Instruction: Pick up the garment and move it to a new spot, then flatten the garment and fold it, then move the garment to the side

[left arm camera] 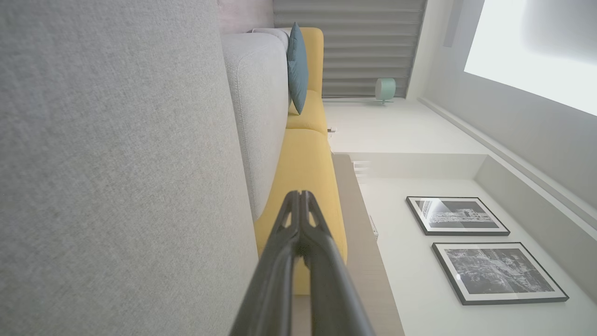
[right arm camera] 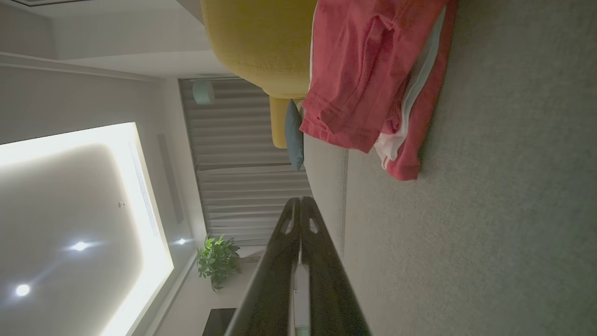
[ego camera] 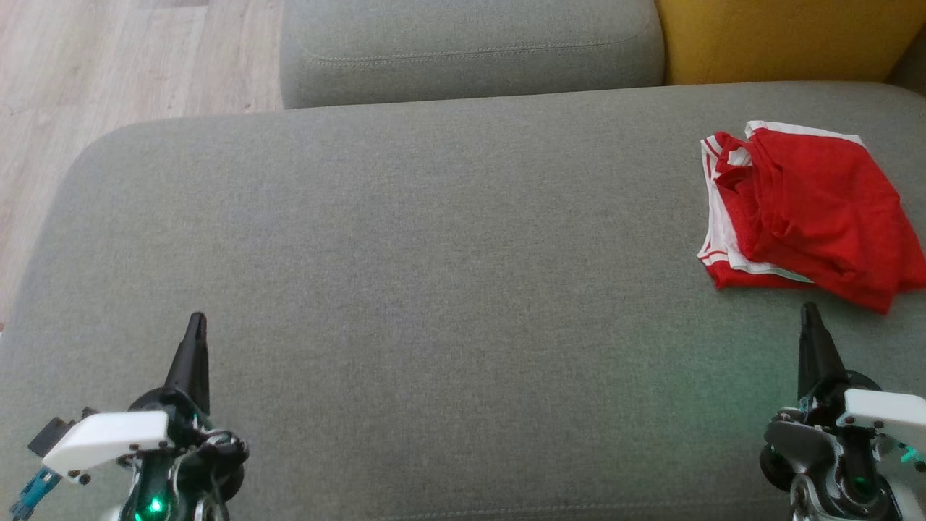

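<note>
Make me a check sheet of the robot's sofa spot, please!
Surface: grey sofa seat, flat and mostly bare.
Job's things: red garment with white trim, roughly folded at the seat's right side.
Clutter: nothing seen.
Grippers: left tool shut, holding nothing; right tool shut, holding nothing, just short of the garment.
Cables: short dark wires at the left wrist, I think.
Surroundings: wooden floor, yellow cushion, framed pictures, plant.

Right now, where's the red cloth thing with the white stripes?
In the head view the red garment with white trim lies on the grey sofa cushion at the far right, just beyond the right gripper.
</note>
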Controlling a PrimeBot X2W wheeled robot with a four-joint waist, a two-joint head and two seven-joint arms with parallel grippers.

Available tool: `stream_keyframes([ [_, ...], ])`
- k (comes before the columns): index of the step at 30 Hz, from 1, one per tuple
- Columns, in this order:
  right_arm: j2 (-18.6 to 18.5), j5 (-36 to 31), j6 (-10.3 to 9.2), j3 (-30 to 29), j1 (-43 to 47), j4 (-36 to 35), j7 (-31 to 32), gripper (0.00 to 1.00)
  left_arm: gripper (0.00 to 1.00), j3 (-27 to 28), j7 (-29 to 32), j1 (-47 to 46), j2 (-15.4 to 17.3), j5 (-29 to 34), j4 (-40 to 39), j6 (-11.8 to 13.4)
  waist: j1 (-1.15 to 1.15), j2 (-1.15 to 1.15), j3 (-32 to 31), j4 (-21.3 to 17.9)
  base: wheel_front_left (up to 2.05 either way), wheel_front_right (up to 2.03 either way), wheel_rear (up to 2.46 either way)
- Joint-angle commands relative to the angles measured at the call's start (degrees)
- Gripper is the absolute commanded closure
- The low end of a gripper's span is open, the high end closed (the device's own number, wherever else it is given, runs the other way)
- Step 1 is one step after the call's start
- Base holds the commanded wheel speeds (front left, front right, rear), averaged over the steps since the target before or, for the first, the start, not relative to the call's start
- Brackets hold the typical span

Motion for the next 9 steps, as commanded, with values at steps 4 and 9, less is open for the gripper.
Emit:
stream_keyframes([
  [4,-1.04,0.37,0.20,0.93,-2.71,-1.85,0.27,1.00,1.00,2.51,0.28,-2.99,0.89,-0.23,-1.45,-0.41,0.00,0.00,0.00,0.00,0.00,0.00,0.00],
  [9,-0.97,0.28,0.20,0.82,-2.72,-1.84,0.36,1.00,1.00,2.59,0.34,-3.00,0.83,-0.17,-1.45,-0.41,0.00,0.00,0.00,0.00,0.00,0.00,0.00],
])
